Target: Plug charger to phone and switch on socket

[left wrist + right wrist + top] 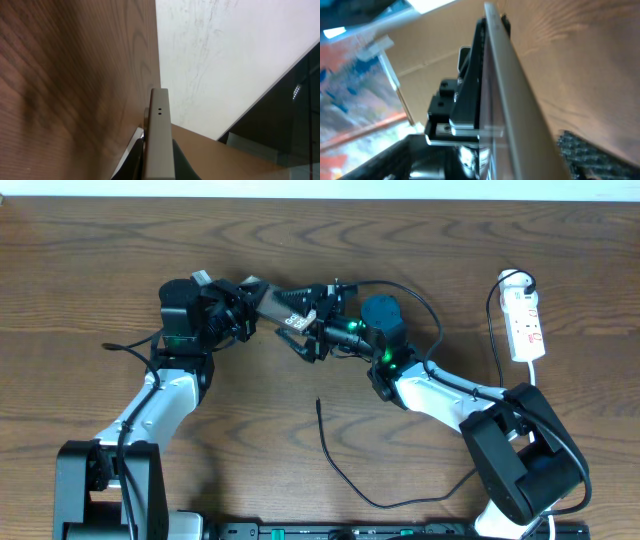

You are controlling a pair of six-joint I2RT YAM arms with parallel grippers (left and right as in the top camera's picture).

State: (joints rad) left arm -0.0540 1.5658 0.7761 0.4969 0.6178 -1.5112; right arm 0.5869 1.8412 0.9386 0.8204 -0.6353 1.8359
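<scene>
The left claw [248, 303] pinched the phone [285, 305] aloft near the far edge. The right claw [310, 330] met its other end, grip unclear. The charger [320, 425] lay loose mid-table, and the socket [525, 320] sat near the right edge. The plug-in step seemed not yet begun; next, fetching the charger tip.

Overhead looks straight down; both wrist cameras sit close against the phone [285, 305] [159, 135] [512, 100].

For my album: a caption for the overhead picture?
Left claw holds the phone, right claw close by; the charger lies loose on the table.
</scene>
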